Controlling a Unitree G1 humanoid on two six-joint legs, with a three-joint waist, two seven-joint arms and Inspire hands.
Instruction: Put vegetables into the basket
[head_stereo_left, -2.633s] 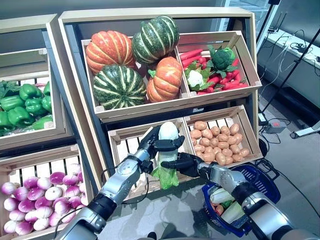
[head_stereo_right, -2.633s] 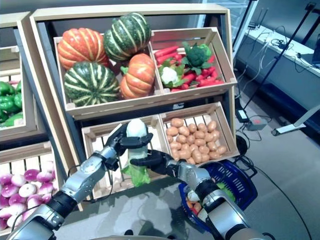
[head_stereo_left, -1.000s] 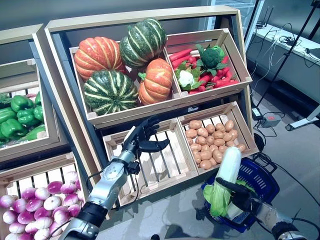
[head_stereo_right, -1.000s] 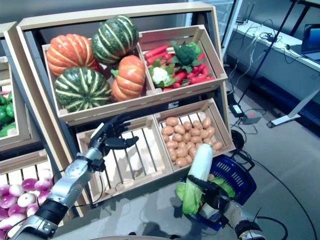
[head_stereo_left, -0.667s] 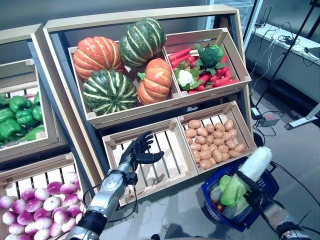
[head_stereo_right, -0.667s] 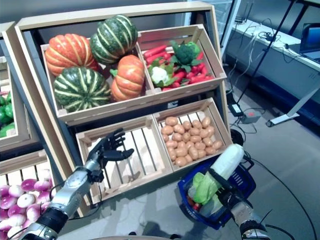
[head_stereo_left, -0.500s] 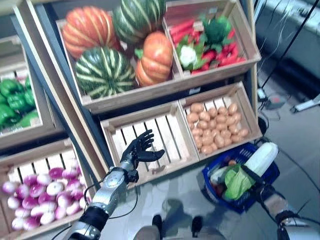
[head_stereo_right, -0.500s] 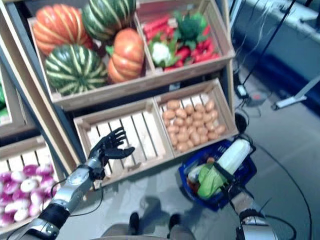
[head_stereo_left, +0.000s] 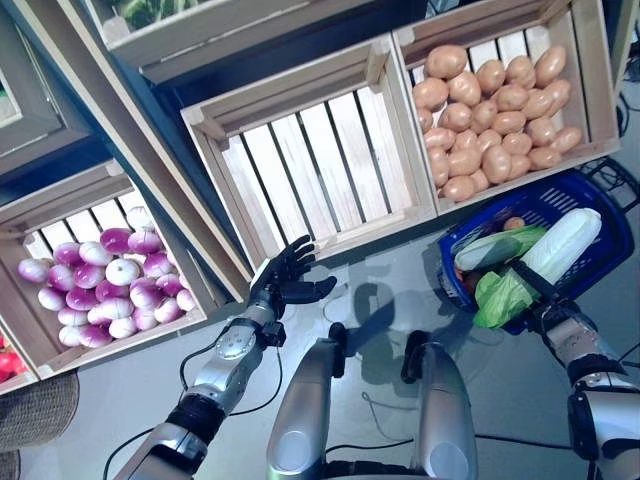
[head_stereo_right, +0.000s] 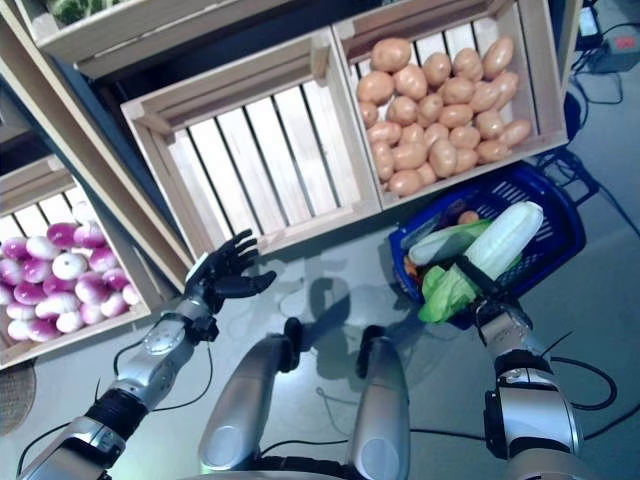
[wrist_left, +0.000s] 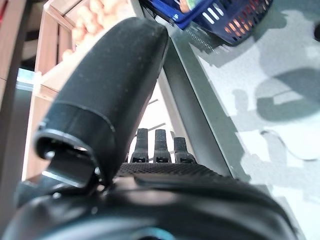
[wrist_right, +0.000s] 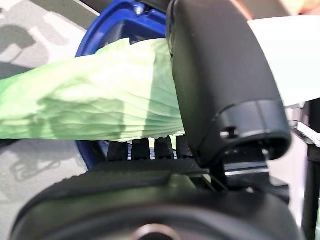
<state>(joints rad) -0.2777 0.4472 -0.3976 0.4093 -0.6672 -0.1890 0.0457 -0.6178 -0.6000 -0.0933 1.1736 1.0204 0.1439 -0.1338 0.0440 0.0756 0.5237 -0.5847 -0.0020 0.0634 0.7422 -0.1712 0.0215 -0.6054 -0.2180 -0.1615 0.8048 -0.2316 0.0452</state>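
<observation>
My right hand (head_stereo_left: 528, 290) is shut on a long white Chinese cabbage with green leaves (head_stereo_left: 497, 297). It holds the cabbage slanted over the near rim of the blue basket (head_stereo_left: 604, 191), with the leaves hanging out past the rim. In the right wrist view the thumb (wrist_right: 220, 75) lies across the leaves (wrist_right: 95, 100). A pale green and white vegetable (head_stereo_left: 490, 248) and a small orange one (head_stereo_left: 513, 223) lie in the basket. My left hand (head_stereo_left: 285, 285) is open with its fingers spread. It hovers over the floor in front of an empty slatted crate (head_stereo_left: 310, 150).
The wooden stand's low crates (head_stereo_right: 450, 90) stand right behind the basket, which sits on the grey floor (head_stereo_left: 130, 390) at the stand's right end. The basket also shows in the left wrist view (wrist_left: 235, 20).
The camera has tilted down towards the floor. My right hand has brought the cabbage lower, onto the basket's near rim. My left hand has opened and has drawn back from the empty crate.
</observation>
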